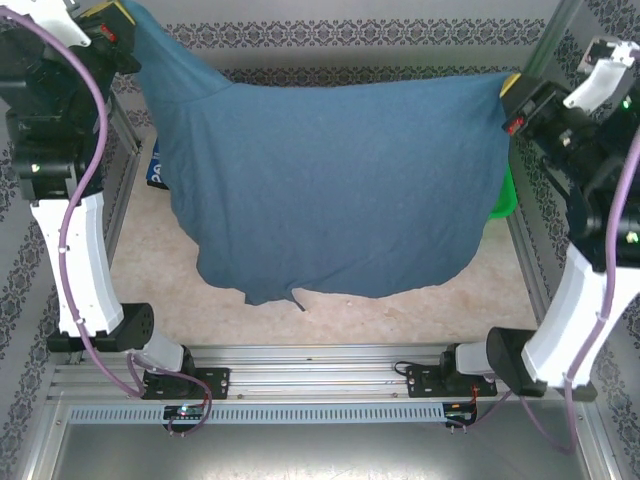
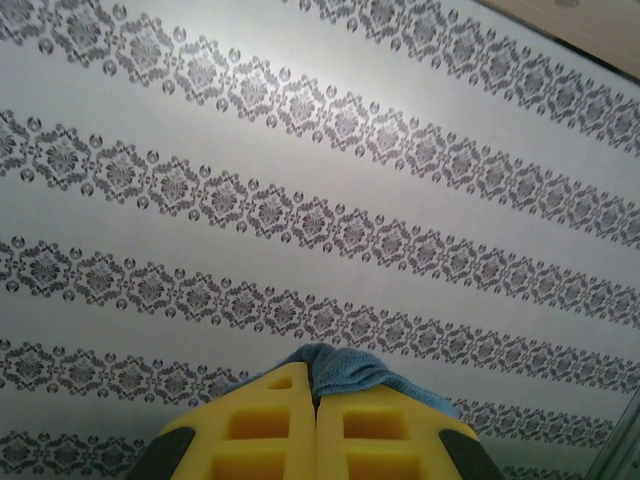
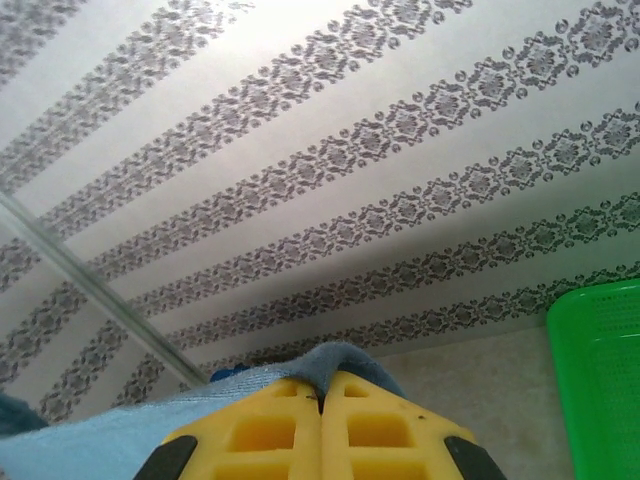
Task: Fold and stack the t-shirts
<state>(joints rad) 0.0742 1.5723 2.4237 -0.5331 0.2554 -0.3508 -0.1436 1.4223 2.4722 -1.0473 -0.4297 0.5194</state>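
A plain slate-blue t-shirt (image 1: 340, 190) hangs spread in the air between both arms, its lower hem trailing near the table. My left gripper (image 1: 118, 22) at the top left is shut on one corner of it; blue cloth (image 2: 345, 368) bunches between its yellow fingers (image 2: 260, 425). At the right, my right gripper (image 1: 515, 88) is shut on the other corner, a fold of the shirt (image 3: 335, 362) pinched at its fingertips (image 3: 380, 420). A dark blue shirt with white lettering (image 1: 153, 165) peeks out behind the hanging one at the left.
A green mesh basket (image 1: 503, 195) stands at the right edge of the table, also in the right wrist view as a green basket (image 3: 597, 380). Patterned walls (image 1: 350, 35) and aluminium frame rails (image 1: 330, 355) close in the beige tabletop (image 1: 400, 310).
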